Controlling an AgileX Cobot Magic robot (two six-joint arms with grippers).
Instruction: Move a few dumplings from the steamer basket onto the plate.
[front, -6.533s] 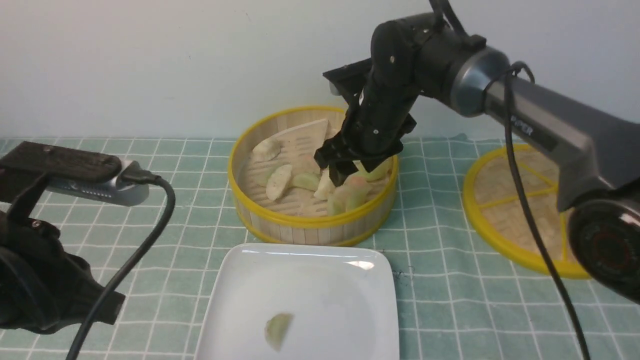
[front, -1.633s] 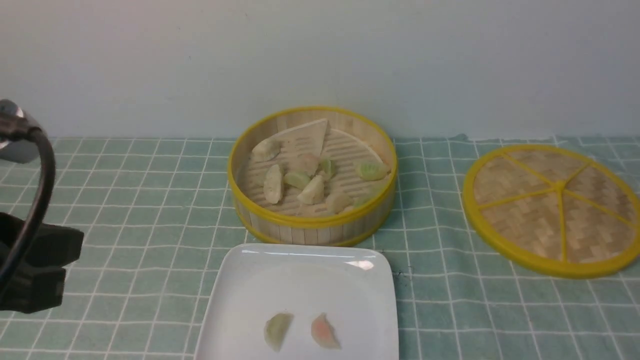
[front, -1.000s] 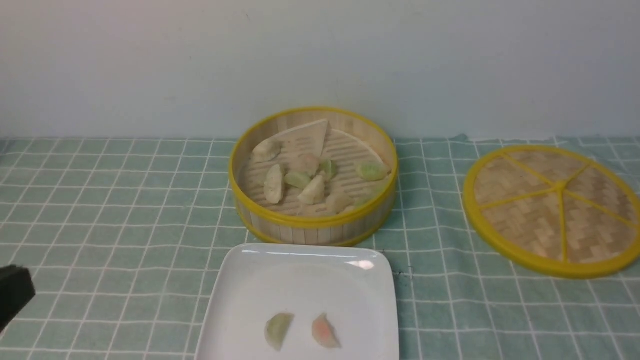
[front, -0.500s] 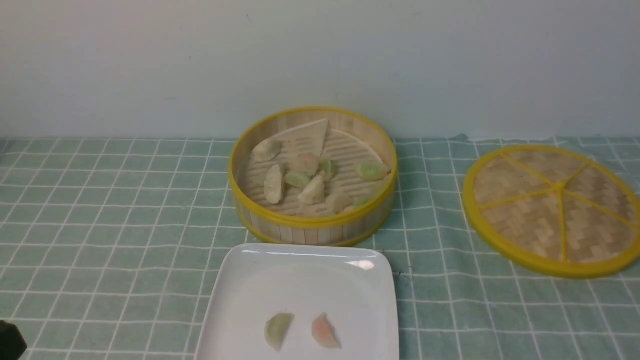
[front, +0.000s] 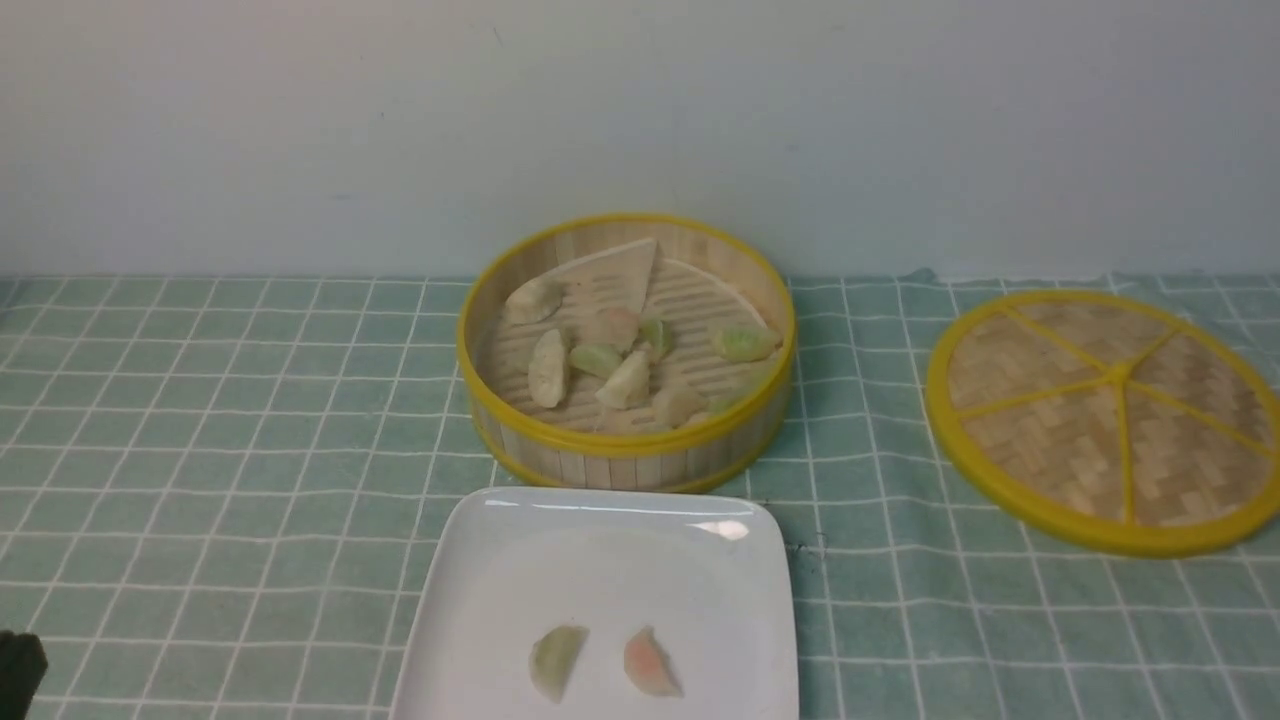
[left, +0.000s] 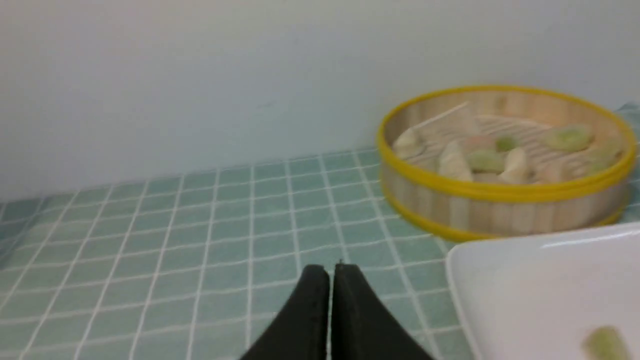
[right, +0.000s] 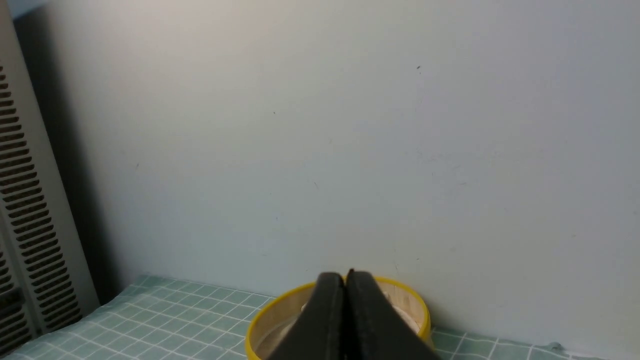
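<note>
The steamer basket (front: 625, 452) stands at the back centre with several dumplings (front: 627, 380) on its slatted floor and a flat cream wedge sheet. It also shows in the left wrist view (left: 500, 200) and the right wrist view (right: 265, 315). The white plate (front: 600, 560) lies in front of it and holds a pale green dumpling (front: 556, 658) and a pink-orange dumpling (front: 650, 663). My left gripper (left: 330, 270) is shut and empty, low over the cloth to the left of the plate (left: 540, 280). My right gripper (right: 345, 276) is shut and empty, pulled back, with the basket ahead of it.
The woven disc lid (front: 1105, 415) with yellow spokes lies at the right. A green checked cloth (front: 250, 420) covers the table. A pale wall (front: 640, 110) runs close behind the basket. A slotted grey panel (right: 25, 210) shows in the right wrist view.
The right arm, over the basket 6.5 s ago, has left the front view; a pink-orange dumpling now lies on the plate. The left arm has drawn back to the bottom left corner.
</note>
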